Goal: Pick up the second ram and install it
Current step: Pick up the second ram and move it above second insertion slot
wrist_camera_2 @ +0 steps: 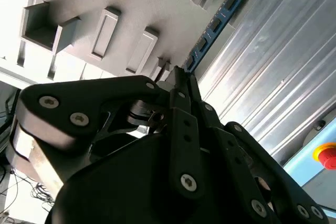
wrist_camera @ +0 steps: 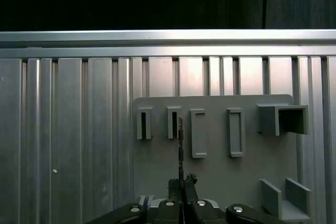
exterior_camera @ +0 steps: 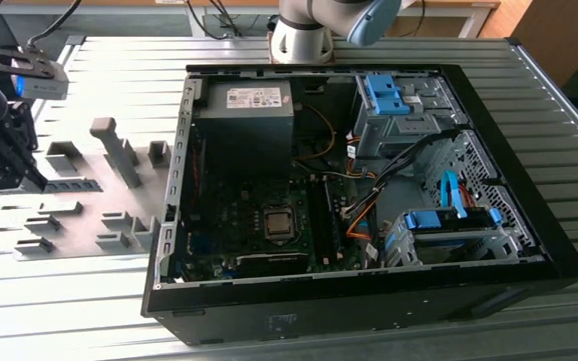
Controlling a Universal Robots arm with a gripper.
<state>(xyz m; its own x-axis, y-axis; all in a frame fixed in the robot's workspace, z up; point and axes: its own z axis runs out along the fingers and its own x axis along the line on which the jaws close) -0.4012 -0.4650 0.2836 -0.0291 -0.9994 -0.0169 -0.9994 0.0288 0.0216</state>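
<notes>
The second ram [exterior_camera: 70, 185] is a thin blue-green board with dark chips, held on edge above the grey fixture plate [exterior_camera: 78, 218] at the exterior view's left. My gripper [exterior_camera: 36, 180] sits at the ram's end, shut on it. In the second wrist view the ram [wrist_camera_2: 215, 22] runs away from the gripper [wrist_camera_2: 177, 74], its near end pinched between the black fingers. In the first wrist view the ram [wrist_camera: 180, 145] appears edge-on as a thin line rising from the gripper [wrist_camera: 181, 182] toward the slotted grey blocks [wrist_camera: 173, 123].
An open black computer case [exterior_camera: 369, 301] lies on the ribbed metal table [exterior_camera: 129, 60], with the motherboard [exterior_camera: 259, 226] and its long memory slots [exterior_camera: 321, 218] exposed. Blue drive-bay latches [exterior_camera: 384, 94] and cables fill its right side. Grey fixture blocks [exterior_camera: 118, 150] stand around the ram. A red button [wrist_camera_2: 326, 156] is nearby.
</notes>
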